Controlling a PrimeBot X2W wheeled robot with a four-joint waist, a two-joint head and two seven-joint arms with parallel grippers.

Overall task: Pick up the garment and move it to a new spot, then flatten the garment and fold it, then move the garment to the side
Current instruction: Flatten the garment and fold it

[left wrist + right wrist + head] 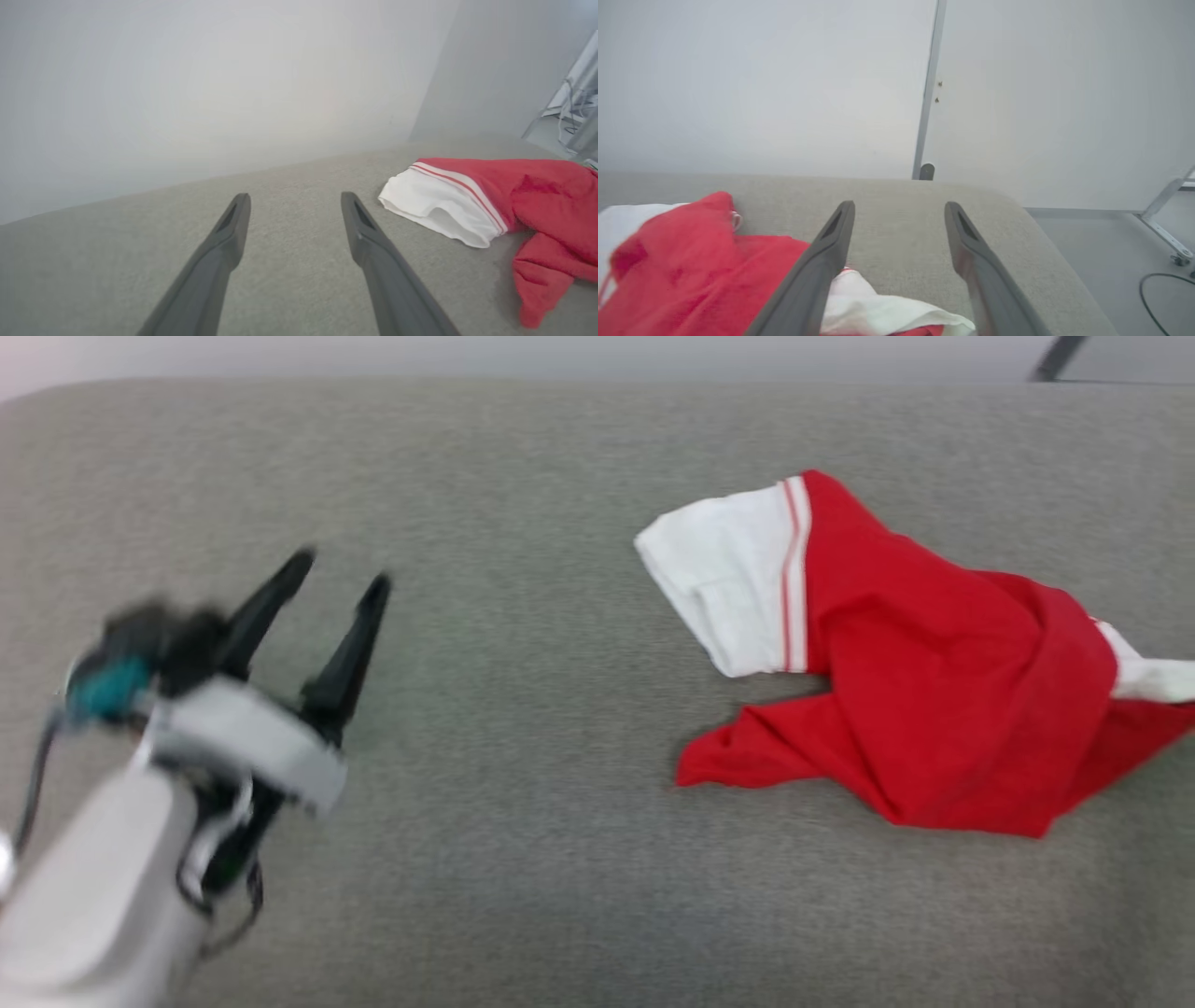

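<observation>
Both pairs of jaws stand apart and hold nothing. The left gripper (341, 571) hovers over bare grey fabric surface (513, 859) on the left, well apart from the cloth. The right gripper (900, 206) hovers at the right end of the heap, its fingers above a white fold.

The garment (934, 709) lies crumpled on the right half of the surface. One white sleeve (724, 583) with striped trim points left and far, and a red corner (695, 773) pokes out to the near left. A second white part (1153, 677) shows at the right edge. The lettering is hidden, so I cannot tell which face is up.

The garment looks set down, so the step in hand is probably flattening it. To do it well:

- Give each gripper its own end. The left should go to the white sleeve or the red corner, and the right to the white part beside it.
- Pinch at an outer hem and take as few layers as possible. A deep bite into the bunched red middle would only drag the whole lump.
- Draw the two holds apart, left and right, low over the surface, until the folds across the middle open.
- Let the fabric slide. The textured surface may catch it, so a slight lift before pulling should help.
</observation>
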